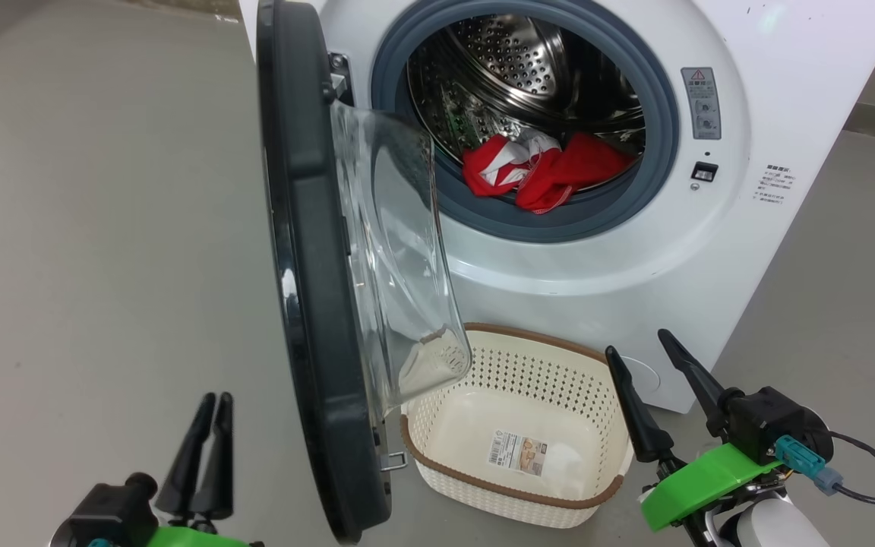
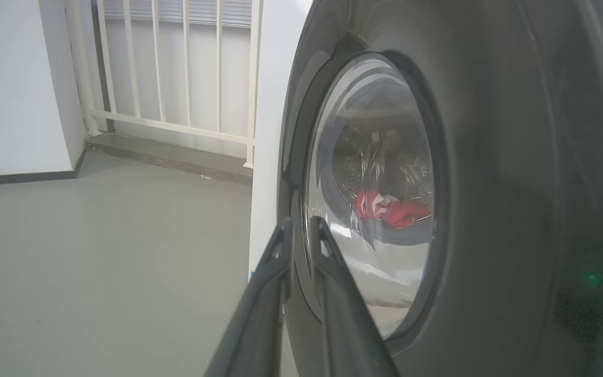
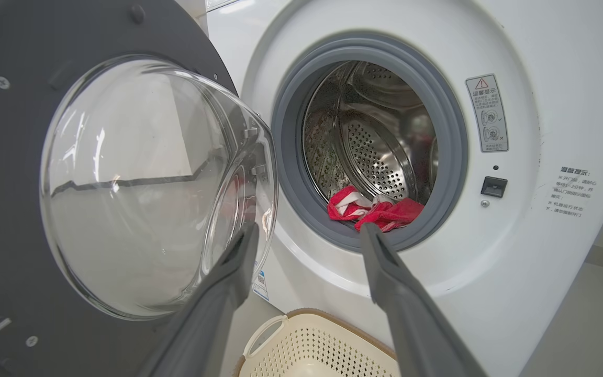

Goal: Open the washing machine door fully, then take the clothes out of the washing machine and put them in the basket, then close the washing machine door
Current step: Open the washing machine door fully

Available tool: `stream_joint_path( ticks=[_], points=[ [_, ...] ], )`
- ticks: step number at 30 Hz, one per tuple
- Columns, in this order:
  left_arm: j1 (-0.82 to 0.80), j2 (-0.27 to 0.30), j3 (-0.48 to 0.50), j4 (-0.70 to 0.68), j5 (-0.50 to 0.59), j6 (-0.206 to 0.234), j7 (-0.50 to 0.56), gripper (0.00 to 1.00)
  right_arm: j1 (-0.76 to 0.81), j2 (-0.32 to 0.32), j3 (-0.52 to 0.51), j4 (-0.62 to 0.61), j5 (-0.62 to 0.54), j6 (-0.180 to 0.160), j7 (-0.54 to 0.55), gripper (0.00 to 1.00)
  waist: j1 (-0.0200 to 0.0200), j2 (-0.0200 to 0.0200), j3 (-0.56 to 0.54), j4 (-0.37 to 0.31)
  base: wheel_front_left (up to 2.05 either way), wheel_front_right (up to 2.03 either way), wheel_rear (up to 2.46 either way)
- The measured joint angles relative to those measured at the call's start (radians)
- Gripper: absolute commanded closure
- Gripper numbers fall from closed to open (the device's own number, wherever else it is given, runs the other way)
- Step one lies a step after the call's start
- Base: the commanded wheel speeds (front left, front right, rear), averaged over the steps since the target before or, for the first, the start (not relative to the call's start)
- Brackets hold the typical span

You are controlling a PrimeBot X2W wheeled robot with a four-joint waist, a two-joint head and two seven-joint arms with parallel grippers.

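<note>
The washing machine (image 1: 711,251) stands with its door (image 1: 308,266) swung out roughly halfway, edge-on in the head view, glass bowl facing the drum. Red and white clothes (image 1: 551,171) lie at the drum's front lip. The cream basket (image 1: 551,365) sits on the floor below the opening. My left gripper (image 1: 218,396) is low on the door's outer side, fingers drawn together with nothing between them; in the left wrist view the left gripper (image 2: 301,221) points at the door (image 2: 516,183), with the clothes (image 2: 390,209) seen through its glass. My right gripper (image 1: 637,343) is open beside the basket, pointing at the clothes (image 3: 380,212).
Grey floor spreads to the left of the door. A white railing (image 2: 176,68) and a low step stand beyond the machine's side. The right wrist view has the basket (image 3: 322,351) just below the right gripper (image 3: 309,229) and the door's glass bowl (image 3: 149,183) at its left.
</note>
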Motion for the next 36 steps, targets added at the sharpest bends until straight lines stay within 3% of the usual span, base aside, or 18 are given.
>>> stream_joint_path(
  ticks=[1, 9, 17, 23, 29, 36],
  points=[
    [0.000, 0.000, 0.000, -0.002, 0.000, 0.000, 0.000, 1.00, 0.000, 0.000, 0.000, 0.002, 0.000, 0.000, 0.000, 0.00, 0.0000, 0.0000, 0.001, -0.001, 0.00, 0.00, 0.00],
    [-0.004, 0.000, -0.003, -0.102, 0.010, 0.040, 0.000, 1.00, 0.000, 0.001, -0.004, 0.008, 0.001, 0.000, 0.000, 0.00, 0.0000, 0.0000, 0.002, -0.002, 0.00, 0.00, 0.00],
    [-0.058, 0.000, -0.013, -0.341, 0.010, 0.072, 0.045, 1.00, 0.000, 0.001, -0.008, 0.009, 0.003, 0.000, 0.000, 0.00, 0.0000, 0.0000, 0.000, -0.004, 0.00, 0.00, 0.00],
    [-0.094, -0.001, -0.058, -0.500, 0.007, 0.072, 0.073, 1.00, 0.000, 0.002, -0.008, 0.010, 0.007, 0.000, 0.000, 0.00, 0.0000, 0.0000, 0.001, -0.007, 0.00, 0.00, 0.00],
    [-0.104, 0.000, -0.173, -0.591, -0.029, 0.052, 0.132, 1.00, 0.000, 0.002, -0.008, 0.011, 0.007, 0.000, 0.000, 0.00, 0.0000, 0.0000, 0.000, -0.015, 0.00, 0.00, 0.00],
    [-0.083, 0.001, -0.294, -0.545, -0.089, 0.044, 0.187, 1.00, 0.000, 0.002, -0.015, 0.003, 0.006, 0.000, 0.000, 0.00, 0.0000, 0.0000, 0.003, -0.026, 0.00, 0.00, 0.00]
  ],
)
